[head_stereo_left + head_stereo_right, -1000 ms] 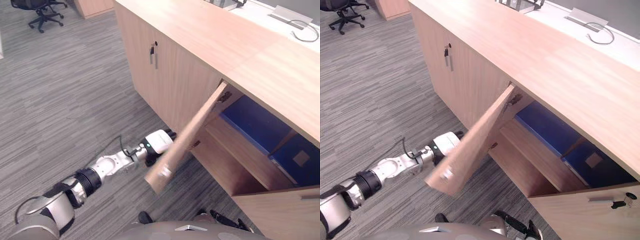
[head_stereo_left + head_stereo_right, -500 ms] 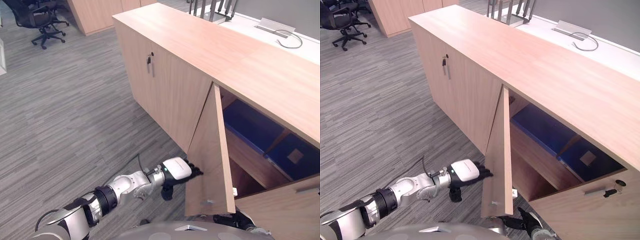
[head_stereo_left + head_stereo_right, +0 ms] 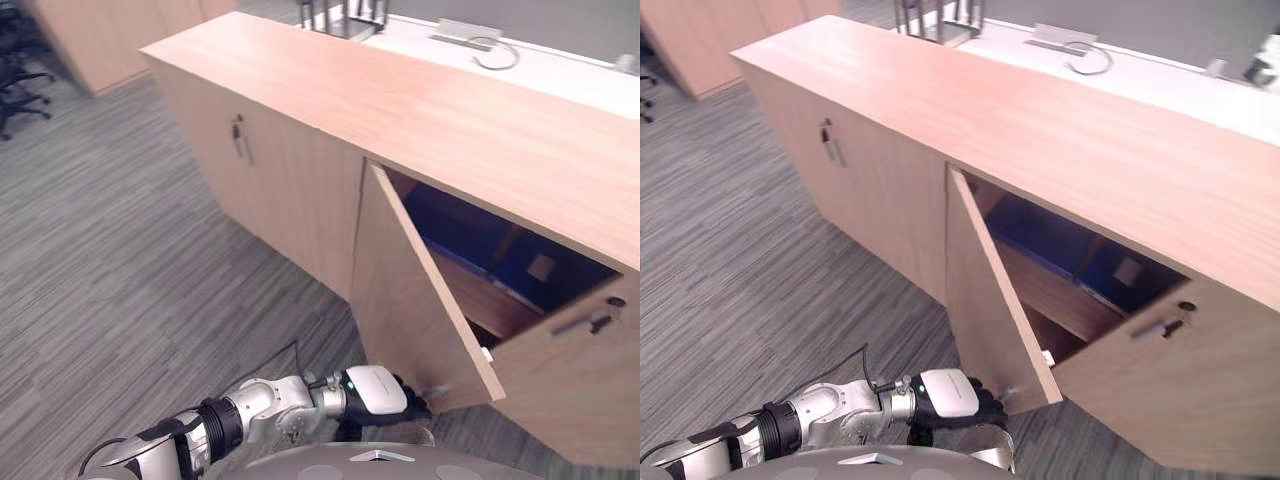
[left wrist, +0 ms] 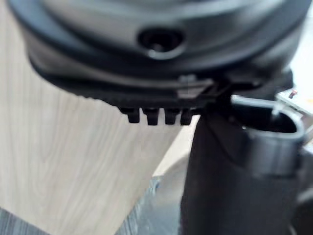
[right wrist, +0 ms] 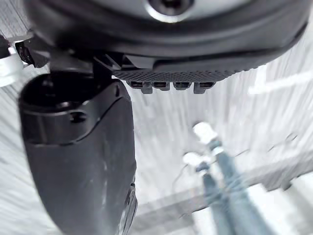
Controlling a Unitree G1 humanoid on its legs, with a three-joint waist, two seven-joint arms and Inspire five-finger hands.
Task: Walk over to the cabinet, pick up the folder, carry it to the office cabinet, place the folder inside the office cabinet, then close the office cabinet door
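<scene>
One long wooden office cabinet (image 3: 300, 90) runs across grey striped carpet (image 3: 120, 290), a white desk top (image 3: 560, 75) behind it. Far doors closed. Near compartment open: its door (image 3: 410, 300) stands swung out at roughly half, hinged on the side nearer the closed doors, free edge toward the robot. Neighbouring door (image 3: 590, 390) on the right is shut, or near it.

Inside the open compartment, on the upper shelf: blue folder (image 3: 1040, 232), lying flat, well back in shadow. Second blue folder (image 3: 1125, 272) just beside it to the right, with a pale label.

Left hand (image 3: 405, 400) low down, against the outer face of the open door at its bottom free corner; the left wrist view has pale wood grain directly past the hand. Open or closed: cannot tell.

Right hand (image 5: 161, 44) over carpet, nothing in it that shows; open or closed, cannot tell. A person's legs (image 5: 230, 186) beyond it.

Small items: bar handle (image 3: 585, 322) on the right door; key (image 3: 238, 130) in a closed door.
</scene>
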